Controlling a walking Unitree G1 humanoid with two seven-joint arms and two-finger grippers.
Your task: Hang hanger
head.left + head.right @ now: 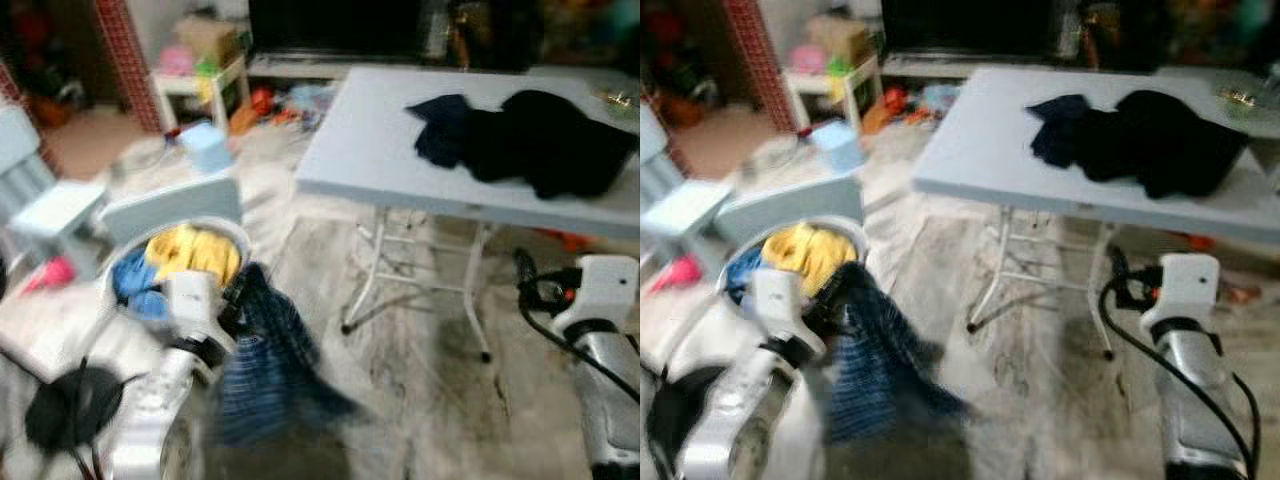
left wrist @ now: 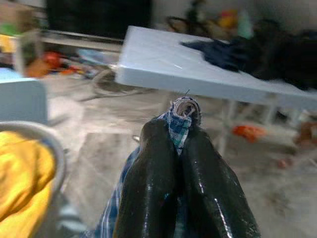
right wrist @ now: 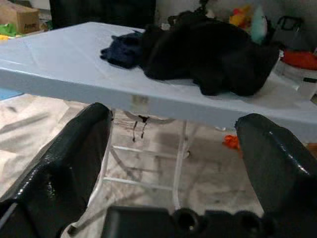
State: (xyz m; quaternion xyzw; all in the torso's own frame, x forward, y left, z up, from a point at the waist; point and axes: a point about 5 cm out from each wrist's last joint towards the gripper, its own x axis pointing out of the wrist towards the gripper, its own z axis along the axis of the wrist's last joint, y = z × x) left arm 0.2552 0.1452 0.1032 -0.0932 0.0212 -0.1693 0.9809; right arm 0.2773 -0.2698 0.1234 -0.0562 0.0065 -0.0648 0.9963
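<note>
Currently, the left gripper [image 2: 179,134] has its jaws closed on a fold of a blue plaid garment [image 1: 262,365], which hangs from it above the floor, just beside a round basket [image 1: 232,232] holding yellow and blue laundry. The right gripper [image 3: 173,144] is held low in front of the white folding desk [image 1: 380,140], jaws spread wide with nothing between them. A pile of dark clothing [image 1: 530,140] lies on the desk top. No hanger can be identified; the head views are blurred.
</note>
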